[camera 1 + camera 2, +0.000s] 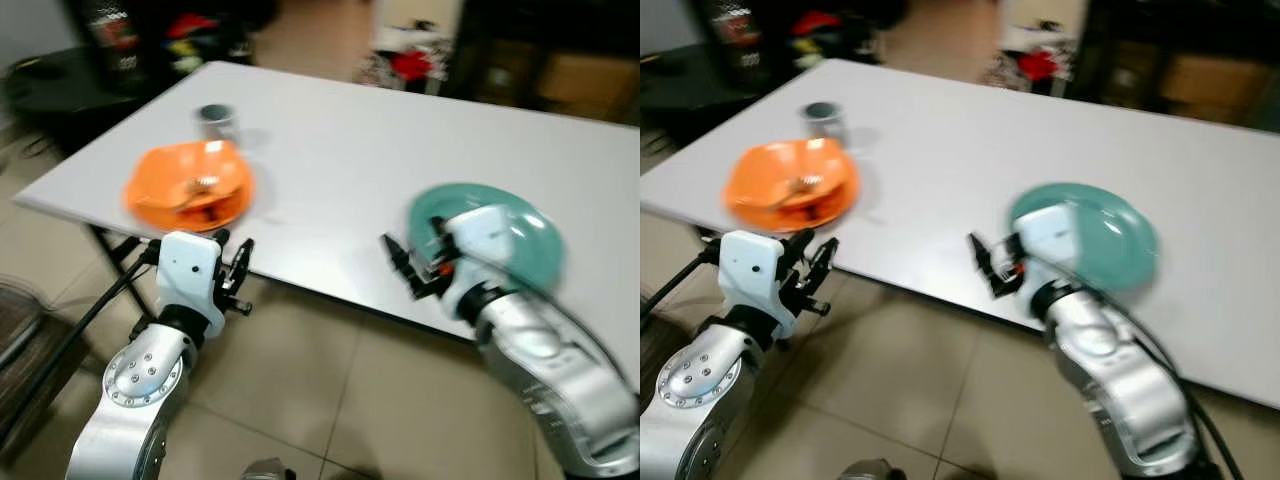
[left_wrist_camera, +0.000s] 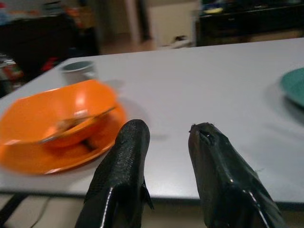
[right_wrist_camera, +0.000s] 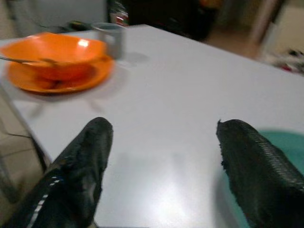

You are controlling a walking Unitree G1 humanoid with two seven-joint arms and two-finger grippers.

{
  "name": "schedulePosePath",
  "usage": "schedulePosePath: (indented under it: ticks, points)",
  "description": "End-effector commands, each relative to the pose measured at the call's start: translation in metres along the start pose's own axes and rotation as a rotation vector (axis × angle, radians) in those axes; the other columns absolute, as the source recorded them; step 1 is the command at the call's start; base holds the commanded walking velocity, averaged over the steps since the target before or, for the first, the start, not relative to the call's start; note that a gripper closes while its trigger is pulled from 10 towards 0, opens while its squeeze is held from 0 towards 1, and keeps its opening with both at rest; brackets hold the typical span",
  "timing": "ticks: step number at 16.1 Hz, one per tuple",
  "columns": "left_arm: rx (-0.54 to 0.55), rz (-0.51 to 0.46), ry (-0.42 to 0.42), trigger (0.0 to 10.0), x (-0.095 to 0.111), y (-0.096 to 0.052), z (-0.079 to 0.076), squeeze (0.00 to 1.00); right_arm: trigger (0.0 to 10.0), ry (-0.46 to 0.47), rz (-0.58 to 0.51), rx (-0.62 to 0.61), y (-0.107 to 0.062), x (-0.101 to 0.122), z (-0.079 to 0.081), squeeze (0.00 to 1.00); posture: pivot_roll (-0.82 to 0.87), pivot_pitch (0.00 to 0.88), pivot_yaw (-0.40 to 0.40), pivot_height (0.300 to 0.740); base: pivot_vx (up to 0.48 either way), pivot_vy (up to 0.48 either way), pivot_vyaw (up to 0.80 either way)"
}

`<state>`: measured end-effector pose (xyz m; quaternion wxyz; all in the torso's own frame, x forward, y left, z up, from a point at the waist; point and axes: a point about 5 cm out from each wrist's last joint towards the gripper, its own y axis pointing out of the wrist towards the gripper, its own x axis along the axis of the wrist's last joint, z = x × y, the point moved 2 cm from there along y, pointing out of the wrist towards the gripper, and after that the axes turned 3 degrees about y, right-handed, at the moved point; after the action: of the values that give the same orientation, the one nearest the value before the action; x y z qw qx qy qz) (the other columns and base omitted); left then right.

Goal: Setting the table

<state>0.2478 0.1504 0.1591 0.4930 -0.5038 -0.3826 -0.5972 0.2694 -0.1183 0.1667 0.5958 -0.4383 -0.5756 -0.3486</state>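
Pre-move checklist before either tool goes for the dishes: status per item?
1. Left tool open, holding nothing: ok.
2. Right tool open, holding nothing: ok.
3. Round teal plate flat on the white table, near its front edge: ok.
4. Orange bowl sits on the orange plate, with a utensil inside: ok.
5. Small grey cup upright behind the bowl: ok.
6. Head views sharp: not ok, blurred.

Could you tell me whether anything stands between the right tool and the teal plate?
Nothing visible does. The right tool hangs open at the table's near edge, with the teal plate just beside it. The orange bowl and cup sit far to the left.
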Motion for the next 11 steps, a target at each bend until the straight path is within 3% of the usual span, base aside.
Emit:
schedulePosePath:
  ticks: [1,4,7,9,11]
  points:
    - [0.012,0.001,0.022,10.0,-0.0005,-0.0023,0.0023,0.0,10.0,-0.029,-0.026,-0.016,0.0012,0.0017,-0.0017,1.0,0.1,0.0,0.023,0.74,0.0,0.0,0.8]
    - [0.033,-0.008,-0.017,10.0,0.0026,-0.0008,0.0038,0.0,10.0,-0.056,-0.06,-0.025,0.0014,0.001,-0.0066,1.0,0.09,0.0,0.038,0.74,0.0,0.0,0.8]
    - [0.025,-0.006,-0.017,10.0,0.001,0.0027,0.0002,0.0,10.0,0.037,-0.067,-0.035,0.0004,-0.0022,-0.0077,1.0,0.08,0.0,0.051,0.74,0.0,0.0,0.8]
    - [0.025,-0.015,-0.031,10.0,0.0034,0.0044,-0.002,0.0,10.0,0.116,-0.075,0.029,-0.0016,-0.003,-0.0005,1.0,0.07,0.0,0.047,0.74,0.0,0.0,0.8]
    - [0.048,-0.005,-0.039,10.0,0.0003,0.0021,0.0002,0.0,10.0,0.126,-0.073,0.049,-0.0026,-0.0052,0.0016,1.0,0.08,0.0,0.04,0.74,0.0,0.0,0.8]
